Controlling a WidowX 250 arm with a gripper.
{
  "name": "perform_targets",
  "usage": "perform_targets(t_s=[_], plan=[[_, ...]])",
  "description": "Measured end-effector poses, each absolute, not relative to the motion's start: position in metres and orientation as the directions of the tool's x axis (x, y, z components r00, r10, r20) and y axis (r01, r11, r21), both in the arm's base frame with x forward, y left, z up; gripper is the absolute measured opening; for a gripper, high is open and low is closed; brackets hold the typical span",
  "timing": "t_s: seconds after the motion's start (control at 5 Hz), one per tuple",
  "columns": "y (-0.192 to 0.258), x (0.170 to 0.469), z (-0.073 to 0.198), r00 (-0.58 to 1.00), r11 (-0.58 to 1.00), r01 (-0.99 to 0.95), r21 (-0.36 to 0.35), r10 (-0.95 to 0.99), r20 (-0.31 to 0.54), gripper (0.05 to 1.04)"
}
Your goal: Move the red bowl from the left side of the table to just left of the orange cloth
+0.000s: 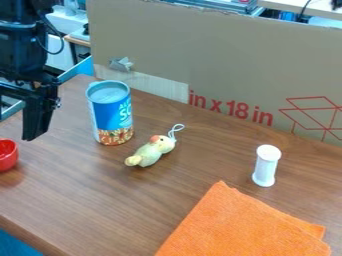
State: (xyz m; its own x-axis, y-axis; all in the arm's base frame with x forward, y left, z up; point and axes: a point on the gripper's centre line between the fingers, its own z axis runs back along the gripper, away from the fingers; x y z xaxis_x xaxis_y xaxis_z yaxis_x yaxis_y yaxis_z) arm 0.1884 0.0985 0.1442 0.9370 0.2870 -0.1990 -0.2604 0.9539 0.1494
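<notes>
The black gripper (pixel 39 115) hangs at the left edge, open, with one finger in view and the other cut off by the edge. It holds nothing that shows. Below it, a red bowl (pixel 7 156) is partly cut off by the left edge. To its right stands an upright blue can (pixel 112 112) with a nut picture around its base. A small pale yellow-green plush bird (pixel 149 152) with an orange beak and a white loop lies right of the can. Further right stands a white spool-shaped cylinder (pixel 266 166).
An orange cloth (pixel 244 225) lies flat at the front right of the brown wooden table (pixel 87 200). A tall cardboard panel (pixel 220 60) with red print borders the back. Behind it are other benches and equipment. The table's front edge runs across the lower left.
</notes>
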Motion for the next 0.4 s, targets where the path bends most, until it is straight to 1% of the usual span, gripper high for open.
perform_targets(t_s=[0.2,0.4], plan=[[0.098,0.188,0.140,0.936,0.956,-0.255,0.147,0.282,-0.211,1.001],[0.109,0.191,0.135,0.977,0.979,-0.152,0.138,0.170,-0.130,1.001]])
